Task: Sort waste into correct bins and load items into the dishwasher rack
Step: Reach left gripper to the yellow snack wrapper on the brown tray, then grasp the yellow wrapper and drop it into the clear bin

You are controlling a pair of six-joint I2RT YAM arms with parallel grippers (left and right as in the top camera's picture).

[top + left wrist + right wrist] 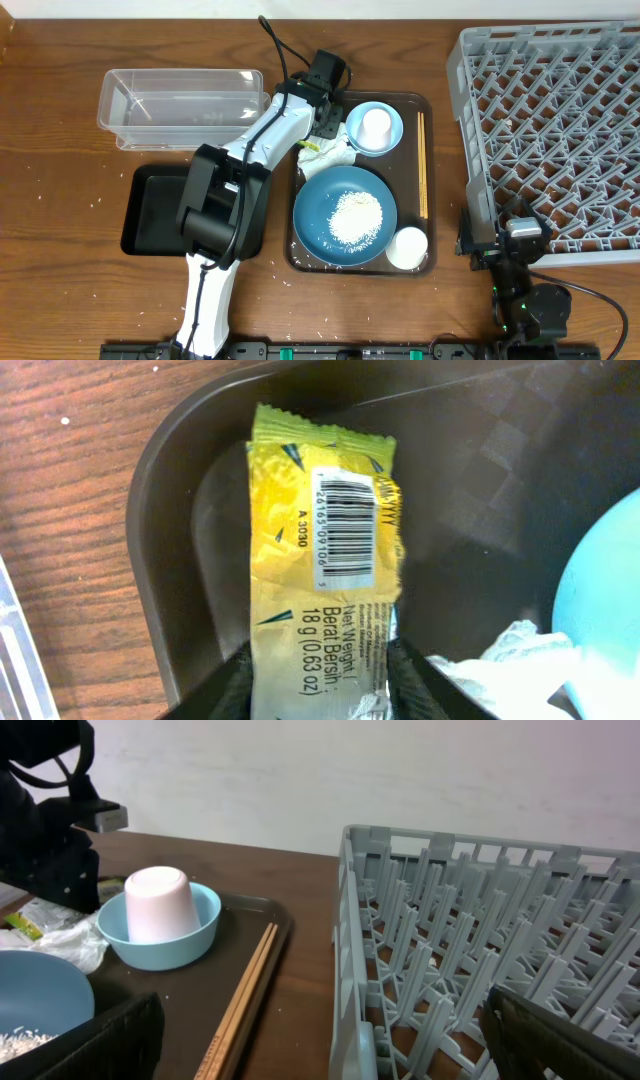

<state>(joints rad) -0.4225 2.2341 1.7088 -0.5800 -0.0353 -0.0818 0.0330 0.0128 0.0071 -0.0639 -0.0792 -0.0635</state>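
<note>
The yellow-green snack wrapper (320,560) lies in the top left corner of the brown serving tray (408,190), and my left gripper (318,665) is shut on its lower end, one finger (232,678) pressing each long edge. From overhead the left gripper (322,125) hangs over that corner, with the crumpled white napkin (335,152) beside the wrapper (312,146). Rice (357,215) is heaped on the dark-blue plate (318,215). One white cup (376,124) stands upside down in the light-blue bowl (394,138), another cup (407,247) at the tray's front right. Chopsticks (422,165) lie along the tray's right edge. My right gripper (505,240) stands open by the grey rack (560,130).
The clear plastic box (180,105) sits at the back left, with the shallow black tray (150,210) in front of it. The left arm reaches over the black tray towards the serving tray. A few white crumbs are scattered on the wooden table.
</note>
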